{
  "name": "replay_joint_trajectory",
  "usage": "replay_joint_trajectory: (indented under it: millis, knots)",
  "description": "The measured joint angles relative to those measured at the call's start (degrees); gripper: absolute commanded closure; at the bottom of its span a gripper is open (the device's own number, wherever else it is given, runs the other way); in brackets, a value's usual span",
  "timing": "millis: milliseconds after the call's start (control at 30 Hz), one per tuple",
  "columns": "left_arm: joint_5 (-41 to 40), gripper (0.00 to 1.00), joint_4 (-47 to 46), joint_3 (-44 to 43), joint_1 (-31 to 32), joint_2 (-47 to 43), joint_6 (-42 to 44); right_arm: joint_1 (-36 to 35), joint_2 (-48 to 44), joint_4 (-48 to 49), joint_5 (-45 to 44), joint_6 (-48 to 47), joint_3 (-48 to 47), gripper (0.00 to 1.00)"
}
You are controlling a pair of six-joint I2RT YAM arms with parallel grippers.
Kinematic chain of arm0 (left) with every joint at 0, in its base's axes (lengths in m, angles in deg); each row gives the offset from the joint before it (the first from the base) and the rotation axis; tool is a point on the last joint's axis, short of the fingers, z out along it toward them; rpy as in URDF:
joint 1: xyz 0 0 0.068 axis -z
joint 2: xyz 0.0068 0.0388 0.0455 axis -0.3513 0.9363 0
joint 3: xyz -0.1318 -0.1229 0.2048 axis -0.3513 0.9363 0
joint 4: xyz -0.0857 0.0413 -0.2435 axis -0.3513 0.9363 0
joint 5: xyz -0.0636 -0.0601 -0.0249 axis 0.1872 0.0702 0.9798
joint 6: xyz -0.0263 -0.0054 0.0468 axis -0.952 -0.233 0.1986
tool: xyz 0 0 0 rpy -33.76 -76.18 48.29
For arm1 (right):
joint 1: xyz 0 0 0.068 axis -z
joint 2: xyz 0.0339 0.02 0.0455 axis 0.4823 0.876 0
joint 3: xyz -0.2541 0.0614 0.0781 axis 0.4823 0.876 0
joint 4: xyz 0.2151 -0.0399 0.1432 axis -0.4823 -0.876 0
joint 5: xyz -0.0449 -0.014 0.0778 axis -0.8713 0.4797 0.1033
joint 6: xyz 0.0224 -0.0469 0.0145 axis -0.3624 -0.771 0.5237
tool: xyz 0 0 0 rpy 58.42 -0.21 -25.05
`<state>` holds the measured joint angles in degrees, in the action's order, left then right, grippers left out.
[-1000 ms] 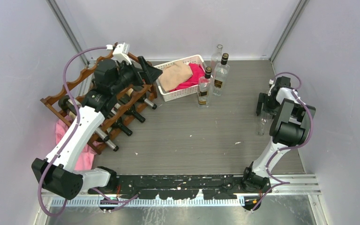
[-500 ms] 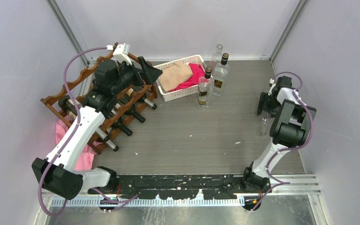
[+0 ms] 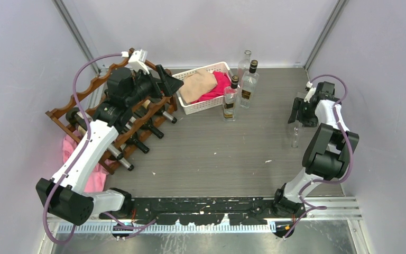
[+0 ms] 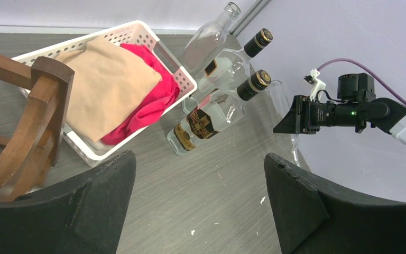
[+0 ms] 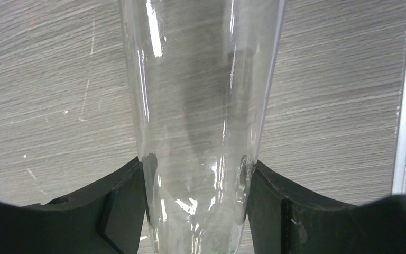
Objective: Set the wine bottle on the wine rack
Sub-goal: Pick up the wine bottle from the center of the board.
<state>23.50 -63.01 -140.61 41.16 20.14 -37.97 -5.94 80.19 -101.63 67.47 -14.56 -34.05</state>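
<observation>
A clear glass wine bottle (image 3: 295, 136) is on its side at the table's right side, and my right gripper (image 3: 297, 114) is shut on it from above. In the right wrist view both black fingers (image 5: 121, 196) press the bottle's (image 5: 201, 106) glass sides. The reddish-brown wine rack (image 3: 84, 91) stands at the far left with several dark bottles (image 3: 137, 132) lying in its tiers. My left gripper (image 3: 169, 79) hovers open over the rack's right end (image 4: 37, 116), with nothing between its fingers (image 4: 201, 159).
A white basket (image 3: 190, 108) with tan and red cloths sits right of the rack. Three glass bottles (image 3: 231, 98) stand right of it near the back wall. A pink cloth (image 3: 71, 151) lies under the rack's left end. Walls close in on both sides.
My right gripper has closed onto the clear bottle and its wrist has shifted slightly toward the back. The left gripper's fingers have narrowed a little; that arm stays over the rack.
</observation>
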Motion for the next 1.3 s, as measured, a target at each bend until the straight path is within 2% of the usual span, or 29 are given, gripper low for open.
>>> replay_joint_trajectory:
  millis: [500,1000,1300]
  knots:
    - [3.8,0.15,-0.1,0.1,0.6,0.0,-7.2,0.0,-7.8,-3.7,13.9,1.3,4.5,0.99]
    - [3.7,0.16,-3.6,4.5,5.8,0.5,-13.6,0.0,-11.5,-7.0,28.1,-0.7,9.6,0.99]
    - [2.2,0.16,-7.3,7.9,9.4,1.6,-19.5,0.0,-12.2,-11.1,35.6,-5.4,11.7,0.99]
